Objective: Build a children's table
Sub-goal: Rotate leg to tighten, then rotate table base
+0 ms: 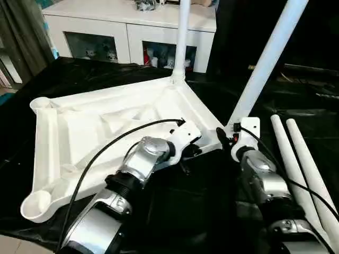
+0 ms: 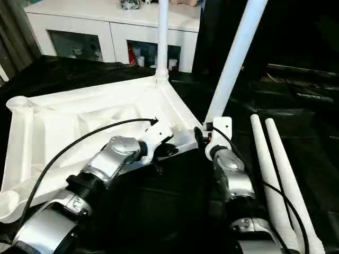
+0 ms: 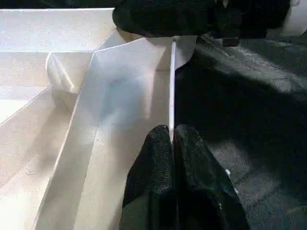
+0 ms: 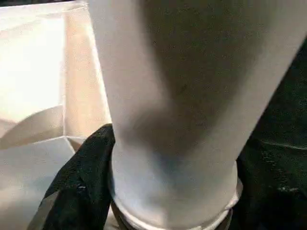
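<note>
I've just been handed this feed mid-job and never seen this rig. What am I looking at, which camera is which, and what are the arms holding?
A humanoid robot is assembling a small white table. Two pictures come from its head, looking down over its silver forearms; the other two come from its wrists.

The table top lies upside down on a black-draped table. One leg stands in its far corner. Two spare legs lie at the right.

The left gripper is shut, pinching the top's thin edge. The right gripper has its fingers around the base of a leaning leg at the top's near right corner.
</note>
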You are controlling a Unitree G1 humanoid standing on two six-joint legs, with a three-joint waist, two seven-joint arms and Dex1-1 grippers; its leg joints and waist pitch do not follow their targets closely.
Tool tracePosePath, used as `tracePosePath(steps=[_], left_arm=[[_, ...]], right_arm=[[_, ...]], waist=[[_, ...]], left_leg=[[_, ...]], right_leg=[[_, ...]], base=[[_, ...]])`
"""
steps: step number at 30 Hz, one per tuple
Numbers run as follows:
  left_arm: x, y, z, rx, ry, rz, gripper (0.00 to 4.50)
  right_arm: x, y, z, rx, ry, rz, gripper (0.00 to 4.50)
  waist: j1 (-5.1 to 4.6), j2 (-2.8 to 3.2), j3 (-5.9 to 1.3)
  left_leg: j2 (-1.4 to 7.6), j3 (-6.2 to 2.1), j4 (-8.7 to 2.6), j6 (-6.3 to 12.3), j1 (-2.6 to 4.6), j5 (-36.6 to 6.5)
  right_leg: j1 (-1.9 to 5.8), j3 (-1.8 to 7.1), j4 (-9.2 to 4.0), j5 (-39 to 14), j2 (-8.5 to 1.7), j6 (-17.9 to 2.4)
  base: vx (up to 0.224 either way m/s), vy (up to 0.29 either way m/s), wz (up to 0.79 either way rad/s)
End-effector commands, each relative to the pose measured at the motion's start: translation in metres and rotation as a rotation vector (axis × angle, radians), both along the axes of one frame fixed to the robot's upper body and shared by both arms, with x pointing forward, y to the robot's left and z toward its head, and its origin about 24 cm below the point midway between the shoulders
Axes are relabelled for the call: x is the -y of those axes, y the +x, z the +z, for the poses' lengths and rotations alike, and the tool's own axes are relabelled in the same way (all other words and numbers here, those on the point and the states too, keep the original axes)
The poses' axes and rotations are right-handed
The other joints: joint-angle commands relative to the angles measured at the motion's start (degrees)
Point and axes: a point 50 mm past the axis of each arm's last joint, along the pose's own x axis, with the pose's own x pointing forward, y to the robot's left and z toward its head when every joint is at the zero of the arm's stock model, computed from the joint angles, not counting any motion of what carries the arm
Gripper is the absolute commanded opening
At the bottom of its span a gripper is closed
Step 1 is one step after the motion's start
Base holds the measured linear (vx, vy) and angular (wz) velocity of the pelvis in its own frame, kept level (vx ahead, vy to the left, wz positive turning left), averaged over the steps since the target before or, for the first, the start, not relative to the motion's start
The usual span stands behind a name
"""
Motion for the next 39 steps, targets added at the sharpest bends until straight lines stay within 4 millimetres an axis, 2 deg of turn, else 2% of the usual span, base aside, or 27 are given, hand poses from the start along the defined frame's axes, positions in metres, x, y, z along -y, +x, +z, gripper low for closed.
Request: tracePosePath(steps=[1,2,6,7,8,9,12,14,15,18,19,20,22,23,25,26,27,28,29,31,32,33,35,36,37,38,39], left_arm=[[0.009,-0.002,-0.003,0.003,-0.011,0.007,0.0],[0.01,-0.003,-0.004,0.008,-0.009,-0.003,0.0],[0.002,-0.004,-0.004,0.026,-0.012,-0.051,0.0],[0.001,-0.005,-0.002,0.046,-0.024,-0.081,0.0],[0.0,-0.005,0.0,0.07,-0.041,-0.099,0.0],[-0.002,-0.006,0.004,0.107,-0.074,-0.125,0.0],[-0.004,-0.007,0.009,0.124,-0.121,-0.133,0.0],[-0.007,-0.008,0.013,0.119,-0.159,-0.127,0.0],[-0.007,-0.008,0.014,0.126,-0.162,-0.131,0.0],[-0.006,-0.008,0.017,0.148,-0.187,-0.13,0.0],[-0.006,-0.007,0.02,0.158,-0.208,-0.117,0.0],[-0.006,-0.005,0.024,0.164,-0.239,-0.097,0.0],[-0.006,-0.003,0.027,0.177,-0.257,-0.08,0.52],[-0.007,-0.002,0.03,0.171,-0.273,-0.08,0.52],[-0.012,-0.001,0.034,0.184,-0.273,-0.076,0.48],[-0.015,0.0,0.037,0.183,-0.285,-0.06,0.84],[-0.024,0.004,0.04,0.195,-0.277,-0.02,0.84],[-0.044,0.012,0.048,0.224,-0.25,0.062,0.95],[-0.044,0.012,0.048,0.224,-0.25,0.062,0.86],[-0.072,0.023,0.052,0.266,-0.183,0.177,1.12],[-0.103,0.033,0.057,0.3,-0.109,0.316,1.32],[-0.114,0.036,0.059,0.311,-0.087,0.363,1.39],[-0.155,0.043,0.067,0.348,0.02,0.525,1.32],[-0.155,0.043,0.067,0.348,0.02,0.525,1.5],[-0.191,0.043,0.078,0.386,0.128,0.64,1.73],[-0.191,0.043,0.078,0.386,0.128,0.64,1.73],[-0.21,0.04,0.083,0.394,0.2,0.681,1.7]], right_arm=[[-0.018,-0.008,-0.017,-0.074,0.028,0.053,2.76],[-0.022,-0.007,-0.015,-0.058,0.043,0.074,3.32],[-0.018,-0.006,-0.01,-0.019,0.008,0.098,3.68],[-0.014,-0.006,-0.008,-0.005,-0.009,0.092,3.68],[-0.009,-0.006,-0.005,0.009,-0.018,0.095,3.68],[-0.001,-0.009,-0.001,0.032,-0.019,0.105,3.68],[0.009,-0.014,0.004,0.06,-0.024,0.114,3.68],[0.021,-0.023,0.012,0.103,-0.025,0.13,3.68],[0.025,-0.026,0.015,0.118,-0.024,0.138,3.68],[0.031,-0.035,0.021,0.148,-0.016,0.173,3.68],[0.034,-0.039,0.023,0.159,-0.016,0.193,3.68],[0.037,-0.045,0.026,0.169,-0.022,0.219,3.68],[0.04,-0.05,0.028,0.175,-0.028,0.236,3.8],[0.046,-0.052,0.031,0.19,-0.028,0.222,3.8],[0.052,-0.055,0.035,0.206,-0.024,0.208,3.8],[0.054,-0.057,0.037,0.208,-0.026,0.21,3.8],[0.056,-0.058,0.038,0.211,-0.031,0.218,3.8],[0.06,-0.061,0.039,0.215,-0.037,0.224,3.8],[0.06,-0.061,0.039,0.215,-0.037,0.224,3.8],[0.062,-0.065,0.041,0.22,-0.033,0.236,3.8],[0.06,-0.07,0.044,0.221,-0.013,0.276,3.8],[0.059,-0.072,0.044,0.222,-0.006,0.291,3.8],[0.05,-0.081,0.046,0.213,0.026,0.385,3.8],[0.05,-0.081,0.046,0.213,0.026,0.385,3.8],[0.038,-0.088,0.041,0.185,0.027,0.478,3.8],[0.038,-0.088,0.041,0.185,0.027,0.478,3.8],[0.031,-0.09,0.035,0.153,0.017,0.518,3.8]], waist=[[-0.21,-0.41,-2.78],[-0.2,-0.37,-2.74],[-0.28,-0.62,-2.72],[-0.3,-1.07,-2.68],[-0.2,-0.88,-2.73],[-0.07,-1.37,-2.77],[0.13,-1.37,-2.96],[0.56,-1.31,-2.92],[0.67,-1.29,-2.98],[0.65,-1.24,-3.08],[0.68,-1.24,-3.01],[0.91,-0.69,-3.02],[1.22,-0.94,-3.12],[1.15,-0.76,-3.05],[1.11,-1.01,-2.86],[1.02,-0.51,-2.85],[1.09,-0.48,-2.89],[1.02,-0.51,-2.91],[0.88,-0.55,-2.87],[0.47,-0.46,-2.9],[0.22,-0.36,-2.89],[0.14,-0.24,-2.93],[-0.08,-0.13,-3.03],[-0.26,0.02,-2.99],[-0.18,0.29,-3.05],[-0.25,0.31,-3.0],[-0.06,0.52,-3.04]], left_leg=[[3.61,-1.83,-4.24,1.27,0.92,-12.5],[3.66,-1.86,-4.3,1.36,0.92,-12.8],[3.72,-2.0,-4.45,1.5,0.7,-13.1],[3.73,-1.95,-4.47,1.62,0.7,-13.1],[3.67,-1.93,-4.38,1.72,0.66,-12.6],[3.6,-1.79,-4.25,2.38,0.49,-11.5],[3.63,-1.74,-4.09,4.05,0.28,-8.3],[3.84,-1.58,-3.92,4.98,0.51,-7.5],[3.81,-1.67,-3.93,5.56,0.24,-6.4],[3.8,-1.65,-3.77,6.45,0.15,-6.1],[3.75,-1.65,-3.86,6.5,0.16,-6.4],[3.85,-1.63,-3.75,6.34,0.36,-7.2],[3.98,-1.65,-3.7,6.22,0.34,-7.4],[4.0,-1.74,-3.83,6.1,0.18,-7.4],[4.04,-1.7,-3.88,5.83,0.17,-8.3],[4.02,-1.73,-3.93,5.41,0.26,-9.0],[3.88,-1.75,-3.84,5.13,0.19,-8.9],[3.91,-1.86,-3.84,5.13,0.06,-8.4],[3.85,-1.82,-3.84,5.14,0.02,-8.3],[3.64,-1.84,-3.77,5.12,0.04,-8.3],[3.61,-1.88,-3.76,5.07,0.07,-8.6],[3.44,-1.92,-3.71,5.19,0.14,-9.0],[3.53,-2.2,-3.74,5.37,0.03,-8.2],[3.65,-2.19,-3.74,5.38,0.17,-7.9],[3.64,-2.26,-3.71,5.24,0.24,-7.9],[3.68,-2.12,-3.65,5.22,0.28,-7.8],[3.9,-2.12,-3.7,5.01,0.49,-7.5]], right_leg=[[1.57,3.14,-5.19,-12.0,-5.05,-10.8],[1.5,3.15,-5.26,-12.3,-5.03,-10.6],[1.48,3.09,-5.37,-14.4,-5.16,-9.9],[1.44,3.09,-5.48,-14.6,-5.15,-9.8],[1.49,3.15,-5.34,-14.4,-5.2,-9.8],[1.65,3.21,-5.29,-13.3,-5.18,-9.5],[1.83,3.14,-4.72,-9.1,-5.05,-9.6],[1.62,3.19,-4.58,-7.2,-5.03,-10.1],[1.87,3.14,-4.29,-5.5,-4.98,-10.5],[1.78,3.03,-4.11,-3.2,-4.93,-11.3],[1.86,2.98,-4.19,-3.4,-4.88,-11.4],[1.62,3.09,-4.26,-3.9,-5.03,-11.7],[1.78,3.08,-4.2,-2.9,-4.94,-11.9],[1.76,3.0,-4.06,-2.3,-4.98,-12.5],[1.68,3.03,-4.25,-3.2,-4.95,-12.5],[1.61,3.03,-4.39,-4.0,-4.92,-12.4],[1.79,3.02,-4.3,-3.9,-4.91,-12.3],[1.98,2.96,-4.13,-3.3,-4.9,-12.1],[1.94,2.95,-4.17,-3.3,-4.83,-11.9],[1.93,2.88,-4.17,-3.7,-4.69,-11.5],[1.88,2.83,-4.28,-4.2,-4.59,-11.4],[1.9,2.77,-4.25,-4.2,-4.23,-10.8],[2.06,2.69,-3.95,-3.0,-4.29,-10.0],[1.87,2.69,-3.91,-2.3,-4.27,-10.5],[1.8,2.63,-3.76,-2.1,-4.28,-10.9],[1.65,2.7,-3.7,-1.6,-4.14,-11.2],[1.46,2.73,-3.62,-1.0,-4.24,-11.7]], base=[[0.0,0.0,0.0],[0.0,0.0,0.0],[0.0,0.0,0.0],[0.0,0.0,0.0],[0.0,0.0,0.0],[0.0,0.0,0.0],[0.0,0.0,0.0],[0.0,0.0,0.0],[0.0,0.0,0.0],[0.0,0.0,0.0],[0.0,0.0,0.0],[0.0,0.0,0.0],[0.0,0.0,0.0],[0.0,0.0,0.0],[0.0,0.0,0.0],[0.0,0.0,0.0],[0.0,0.0,0.0],[0.0,0.0,0.0],[0.0,0.0,0.0],[0.0,0.0,0.0],[0.0,0.0,0.0],[0.0,0.0,0.0],[0.0,0.0,0.0],[0.0,0.0,0.0],[0.0,0.0,0.0],[0.0,0.0,0.0],[0.0,0.0,0.0]])
